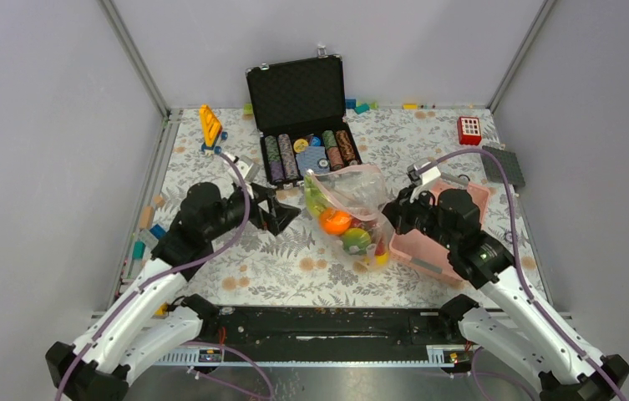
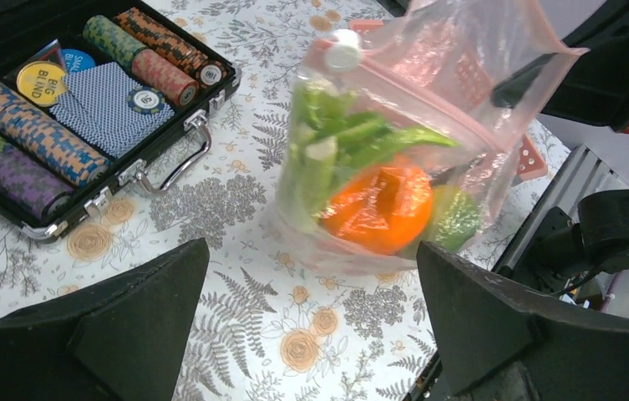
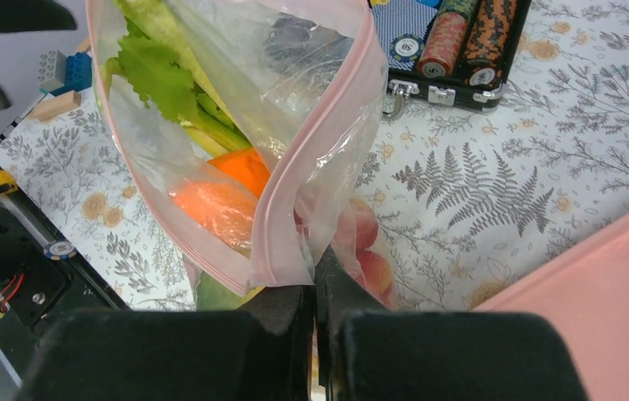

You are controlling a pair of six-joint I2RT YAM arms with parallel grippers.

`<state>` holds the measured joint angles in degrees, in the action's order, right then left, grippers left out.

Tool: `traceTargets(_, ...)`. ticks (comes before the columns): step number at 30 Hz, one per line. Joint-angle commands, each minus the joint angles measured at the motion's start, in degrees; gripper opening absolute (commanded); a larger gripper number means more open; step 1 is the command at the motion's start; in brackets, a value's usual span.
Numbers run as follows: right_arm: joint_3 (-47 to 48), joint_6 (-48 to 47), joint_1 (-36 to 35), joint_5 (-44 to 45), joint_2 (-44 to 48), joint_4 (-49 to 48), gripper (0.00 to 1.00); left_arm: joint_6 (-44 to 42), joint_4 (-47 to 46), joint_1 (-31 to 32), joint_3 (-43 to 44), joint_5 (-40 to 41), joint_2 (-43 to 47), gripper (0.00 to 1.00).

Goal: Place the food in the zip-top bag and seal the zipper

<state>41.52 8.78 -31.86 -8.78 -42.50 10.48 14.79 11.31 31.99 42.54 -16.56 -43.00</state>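
The clear zip-top bag [image 1: 346, 205] stands at the table's middle, with the celery [image 2: 327, 146], the orange [image 2: 380, 206], the green round fruit [image 2: 454, 219], a yellow lemon [image 1: 375, 258] and red pieces [image 3: 371, 266] inside. Its pink zipper strip [image 3: 315, 159] hangs loose with the mouth gaping. My right gripper [image 3: 315, 288] is shut on the bag's corner by the strip, seen from above [image 1: 394, 214] at the bag's right side. My left gripper [image 2: 311, 334] is open and empty, left of the bag [image 1: 281, 213] and apart from it.
An open black case of poker chips [image 1: 304, 125] lies just behind the bag. The pink slatted basket [image 1: 444, 242] sits under my right arm. A red toy [image 1: 469, 130], a dark plate [image 1: 503, 164] and a yellow toy [image 1: 210, 125] lie near the back.
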Motion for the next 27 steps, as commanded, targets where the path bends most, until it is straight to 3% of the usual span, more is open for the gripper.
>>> traceTargets(1, 4.03, -2.04, 0.49, 2.4, 2.41, 5.83, 0.0, -1.96, -14.77, -5.64, -1.11, -18.62, -4.58, 0.99)
traceTargets(6, 5.49, -3.59, 0.55, 2.13, 3.16, 9.02, 0.0, -4.31, -24.29, -7.2, -1.07, -35.8, -9.97, 0.97)
traceTargets(10, 5.87, -4.28, 0.62, 2.08, 4.36, 10.13, 0.0, -4.92, -28.61, -7.22, -0.5, -36.78, -12.54, 0.94)
traceTargets(16, 6.25, -4.44, 0.59, 0.57, 5.76, 11.82, 0.0, -7.53, -27.39, -7.21, 3.47, -36.53, -18.94, 0.82)
traceTargets(27, 4.64, -5.24, 0.57, -2.03, 8.11, 12.15, 0.0, -8.25, -28.22, -7.2, 9.93, -47.23, -27.84, 0.61)
